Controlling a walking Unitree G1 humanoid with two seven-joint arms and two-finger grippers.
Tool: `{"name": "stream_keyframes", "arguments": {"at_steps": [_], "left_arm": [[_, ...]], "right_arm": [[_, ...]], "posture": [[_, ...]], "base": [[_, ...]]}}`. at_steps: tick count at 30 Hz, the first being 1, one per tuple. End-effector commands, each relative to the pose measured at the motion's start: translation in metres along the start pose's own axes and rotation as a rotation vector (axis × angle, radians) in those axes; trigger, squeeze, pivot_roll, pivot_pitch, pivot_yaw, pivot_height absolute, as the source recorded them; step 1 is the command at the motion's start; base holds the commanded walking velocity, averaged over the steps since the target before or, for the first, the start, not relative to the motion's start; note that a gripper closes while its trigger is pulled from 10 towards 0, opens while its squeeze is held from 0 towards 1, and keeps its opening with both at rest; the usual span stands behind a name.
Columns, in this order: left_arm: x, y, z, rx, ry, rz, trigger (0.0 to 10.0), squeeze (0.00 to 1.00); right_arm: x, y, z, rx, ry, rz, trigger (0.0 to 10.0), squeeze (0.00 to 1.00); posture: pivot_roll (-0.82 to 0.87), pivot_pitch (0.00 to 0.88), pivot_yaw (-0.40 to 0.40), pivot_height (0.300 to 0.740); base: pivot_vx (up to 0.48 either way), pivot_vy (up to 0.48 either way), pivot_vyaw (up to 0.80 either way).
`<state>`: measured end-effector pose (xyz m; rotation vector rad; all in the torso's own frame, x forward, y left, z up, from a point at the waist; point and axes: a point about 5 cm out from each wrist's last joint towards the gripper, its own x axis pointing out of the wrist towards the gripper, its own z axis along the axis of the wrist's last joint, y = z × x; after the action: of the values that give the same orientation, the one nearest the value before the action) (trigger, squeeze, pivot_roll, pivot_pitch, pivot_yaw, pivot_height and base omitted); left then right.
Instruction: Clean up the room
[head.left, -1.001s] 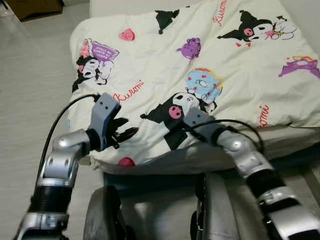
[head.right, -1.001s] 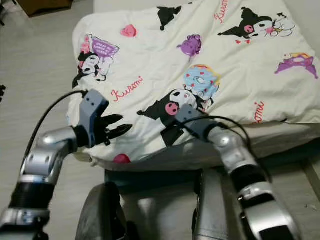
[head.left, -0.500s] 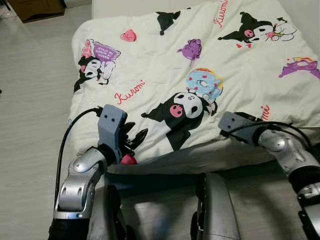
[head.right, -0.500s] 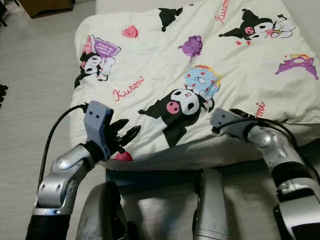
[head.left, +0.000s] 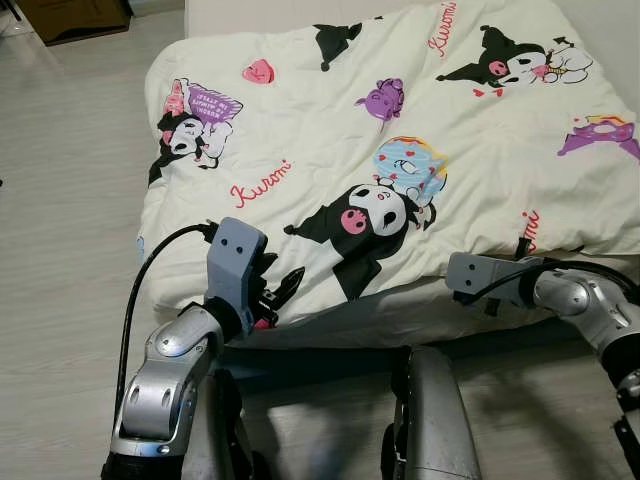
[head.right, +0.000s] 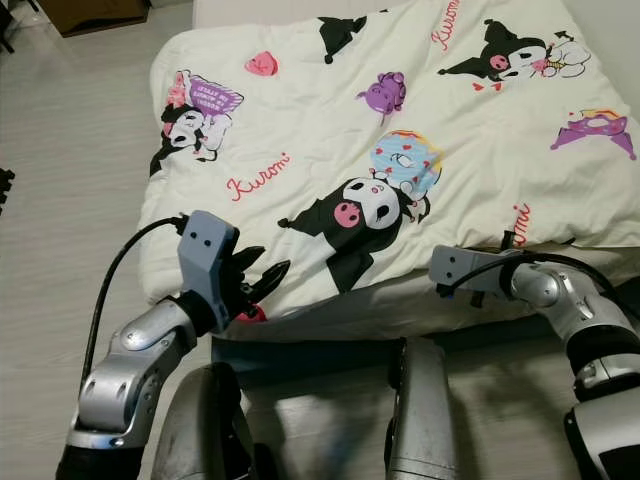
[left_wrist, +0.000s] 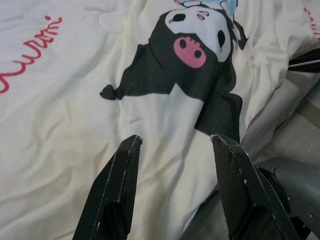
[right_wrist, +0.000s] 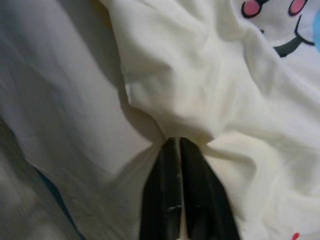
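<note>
Your largest item is the bed (head.left: 330, 360), which takes up most of the head views above the pale wood-look floor (head.left: 70, 200). A cream duvet (head.left: 420, 100) printed with black cartoon characters, pink hearts and red script lies spread over the bed, its near edge hanging over the foot of the mattress right in front of the robot's legs. The near left corner of the duvet is rounded and rumpled; the rest lies fairly flat with shallow creases.

You have the left end effector (head.left: 282, 288) at the duvet's near edge, close to the left corner, beside a small pink heart print (head.right: 252, 313). Its fingers (left_wrist: 122, 185) stand wide apart with nothing between them, and in the left wrist view they hover over the cloth below the large black character print (left_wrist: 190, 65).

You have the right end effector (right_wrist: 175, 150) at the near edge further to the right, below the red script near the fold. Its fingers are pressed together on a pinch of duvet fabric, and the cloth gathers into radiating folds at the tips. Beneath the pinched cloth, the grey-white side of the mattress shows in shadow.

A dark brown piece of furniture (head.left: 70, 15) sits at the far left corner of the floor.
</note>
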<state>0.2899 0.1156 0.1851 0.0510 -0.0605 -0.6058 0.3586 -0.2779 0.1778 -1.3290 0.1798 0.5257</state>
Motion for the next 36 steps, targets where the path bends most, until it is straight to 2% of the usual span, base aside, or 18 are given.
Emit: {"name": "stream_keyframes", "arguments": {"at_steps": [1, 2, 3, 4, 6, 8, 9, 20, 22, 26, 27, 30, 31, 32, 33, 36], "left_arm": [[-0.006, 0.001, -0.005, 0.009, 0.031, 0.014, 10.0, 0.0], [-0.007, 0.001, -0.004, 0.008, 0.032, 0.015, 10.0, 0.0], [-0.007, 0.002, -0.004, 0.009, 0.033, 0.016, 10.0, 0.0], [-0.007, 0.002, -0.003, 0.009, 0.034, 0.018, 10.0, 0.0], [-0.008, 0.002, -0.003, 0.008, 0.034, 0.019, 10.0, 0.0], [-0.008, 0.002, -0.003, 0.008, 0.034, 0.019, 10.0, 0.0], [-0.009, 0.002, -0.002, 0.004, 0.035, 0.021, 10.0, 0.0], [-0.011, -0.003, -0.002, 0.002, 0.038, -0.002, 10.0, 0.0], [-0.013, -0.004, -0.001, -0.005, 0.03, -0.006, 10.0, 0.0], [-0.013, -0.004, 0.0, -0.01, 0.026, -0.007, 10.0, 0.0], [-0.014, -0.006, 0.0, -0.013, 0.026, -0.01, 10.0, 0.0], [-0.014, -0.006, -0.001, -0.014, 0.029, -0.01, 10.0, 0.0], [-0.014, -0.006, -0.001, -0.014, 0.03, -0.009, 10.0, 0.0], [-0.014, -0.006, -0.001, -0.014, 0.03, -0.009, 10.0, 0.0], [-0.013, -0.006, 0.0, -0.013, 0.03, -0.006, 10.0, 0.0], [-0.013, -0.006, 0.0, -0.014, 0.033, -0.003, 10.0, 0.0]], "right_arm": [[-0.001, 0.005, -0.003, -0.043, 0.015, 0.03, 0.0, 0.0], [0.0, 0.005, -0.004, -0.05, 0.022, 0.029, 2.7, 0.0], [0.001, 0.006, -0.004, -0.055, 0.028, 0.023, 6.0, 0.0], [0.001, 0.005, -0.004, -0.058, 0.031, 0.02, 10.0, 0.0], [0.001, 0.006, -0.004, -0.019, 0.025, 0.024, 10.0, 0.0], [0.001, 0.006, -0.004, -0.019, 0.025, 0.024, 10.0, 0.0], [0.001, 0.005, -0.003, 0.038, 0.006, 0.03, 10.0, 1.0], [-0.01, -0.001, -0.005, 0.051, -0.058, 0.11, 10.0, 1.0], [-0.013, -0.007, -0.005, 0.011, -0.06, 0.082, 10.0, 1.0], [-0.014, -0.009, -0.006, -0.01, -0.054, 0.058, 10.0, 1.0], [-0.012, -0.011, -0.009, -0.102, 0.0, -0.011, 10.0, 1.0], [-0.009, -0.009, -0.01, -0.142, 0.031, -0.056, 10.0, 1.0], [-0.007, -0.007, -0.009, -0.158, 0.04, -0.064, 10.0, 0.34], [-0.007, -0.007, -0.009, -0.158, 0.04, -0.064, 10.0, 0.34], [-0.002, -0.001, -0.008, -0.192, 0.056, -0.08, 10.0, 0.0], [0.002, 0.006, -0.007, -0.239, 0.069, -0.085, 10.0, 0.0]], "posture": [[0.0, 0.372, 0.066, 0.506], [0.01, 0.372, 0.064, 0.506], [0.01, 0.372, 0.063, 0.506], [0.01, 0.372, 0.063, 0.506], [0.01, 0.369, 0.062, 0.506], [0.01, 0.369, 0.062, 0.506], [0.01, 0.368, 0.063, 0.506], [0.01, 0.369, 0.06, 0.506], [0.01, 0.374, 0.059, 0.506], [0.01, 0.375, 0.06, 0.506], [0.01, 0.375, 0.06, 0.506], [0.01, 0.377, 0.061, 0.506], [0.01, 0.38, 0.062, 0.506], [0.01, 0.38, 0.062, 0.506], [0.02, 0.384, 0.064, 0.506], [0.02, 0.386, 0.064, 0.506]], "base": [[0.0, 0.0, 0.0], [0.0, 0.0, 0.0], [0.0, 0.0, 0.0], [0.0, 0.0, 0.0], [0.0, 0.0, 0.0], [0.0, 0.0, 0.0], [0.0, 0.0, 0.0], [0.0, 0.0, 0.0], [0.0, 0.0, 0.0], [0.0, 0.0, 0.0], [0.0, 0.0, 0.0], [0.0, 0.0, 0.0], [0.0, 0.0, 0.0], [0.0, 0.0, 0.0], [0.0, 0.0, 0.0], [0.0, 0.0, 0.0]]}}
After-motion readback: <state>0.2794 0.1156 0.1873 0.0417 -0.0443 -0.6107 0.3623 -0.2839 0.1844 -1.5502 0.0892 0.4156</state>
